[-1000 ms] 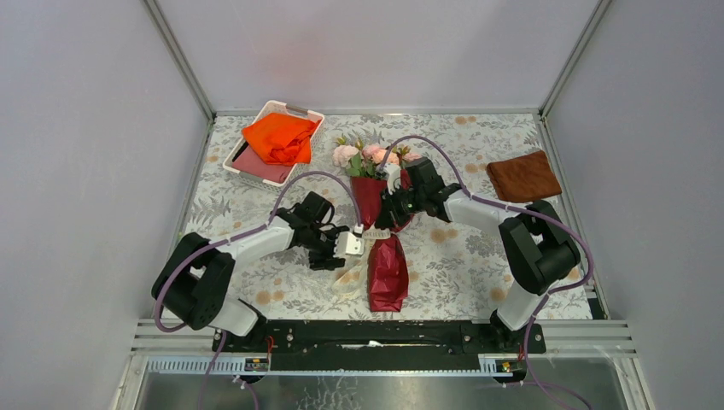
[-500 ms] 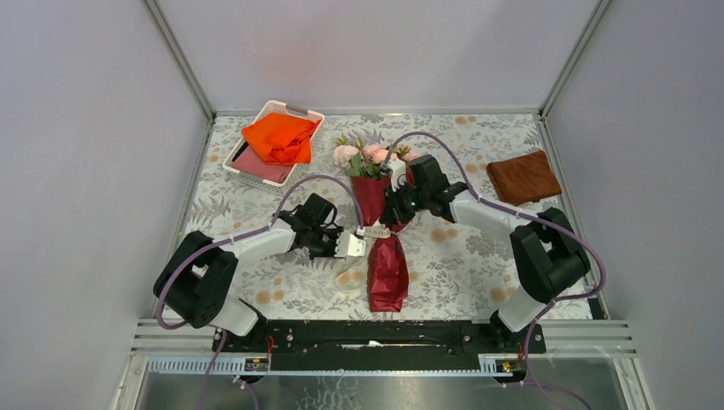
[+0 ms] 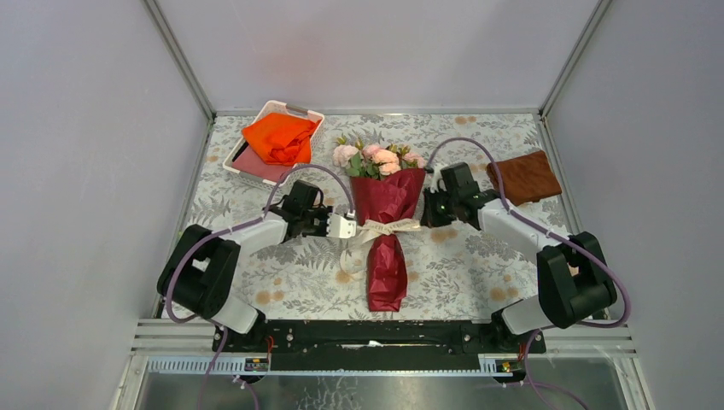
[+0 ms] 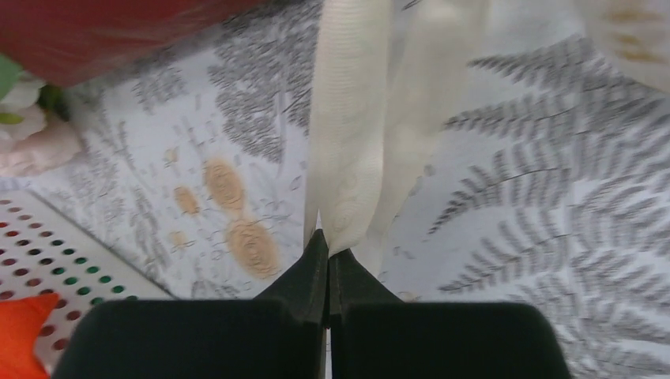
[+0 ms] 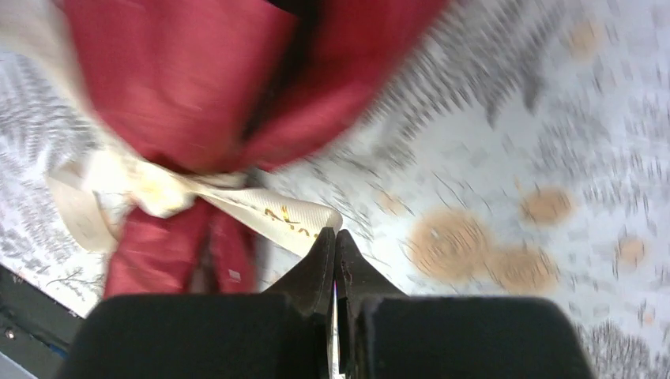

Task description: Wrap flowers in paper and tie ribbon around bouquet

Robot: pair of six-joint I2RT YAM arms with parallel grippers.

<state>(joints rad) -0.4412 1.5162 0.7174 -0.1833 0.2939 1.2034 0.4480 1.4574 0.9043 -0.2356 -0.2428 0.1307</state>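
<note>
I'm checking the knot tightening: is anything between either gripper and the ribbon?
Nothing visible. The left gripper pinches the ribbon directly, and the right gripper is shut on its other end.

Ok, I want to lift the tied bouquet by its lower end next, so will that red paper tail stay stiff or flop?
Probably floppy: the paper below the ribbon lies crumpled and flat on the table. Likely top-heavy, since the flowers crowd the wide far end. The ribbon looks limp too, so its loose loop may drag.
</note>
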